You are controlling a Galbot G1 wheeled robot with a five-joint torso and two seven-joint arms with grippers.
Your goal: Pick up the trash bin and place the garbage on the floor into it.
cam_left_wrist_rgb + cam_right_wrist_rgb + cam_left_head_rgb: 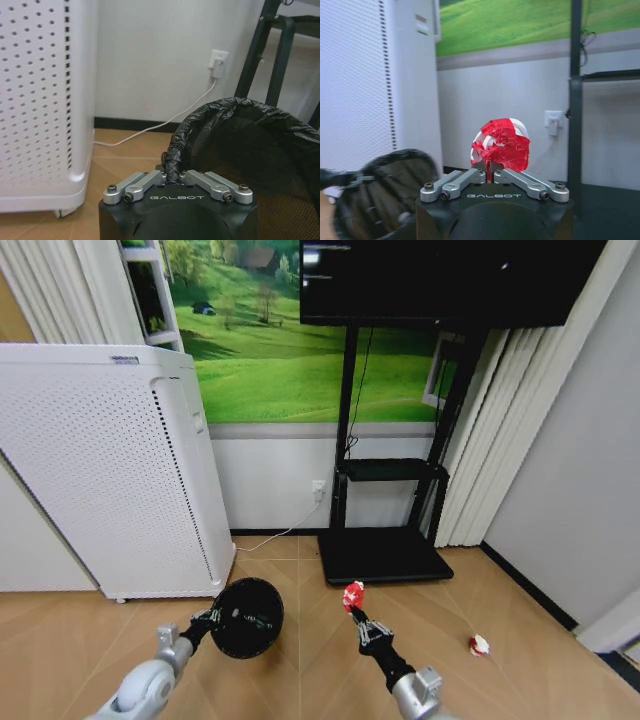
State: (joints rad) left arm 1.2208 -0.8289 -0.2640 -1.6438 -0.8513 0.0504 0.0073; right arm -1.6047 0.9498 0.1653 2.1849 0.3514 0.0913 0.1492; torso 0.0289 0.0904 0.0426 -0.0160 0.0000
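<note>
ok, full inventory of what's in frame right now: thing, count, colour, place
trash bin: 1, black with bag liner, rim held by left gripper, off the floor
held scrap: 1, red-and-white, crumpled, in right gripper
floor scrap: 1, red-and-white, on wood floor to the right
cabinet: 1, white perforated, left
TV stand: 1, black, against back wall, screen above
wall socket: 1, white, cable plugged in
left gripper: 1, shut on bin rim
right gripper: 1, shut on scrap, right of bin
</note>
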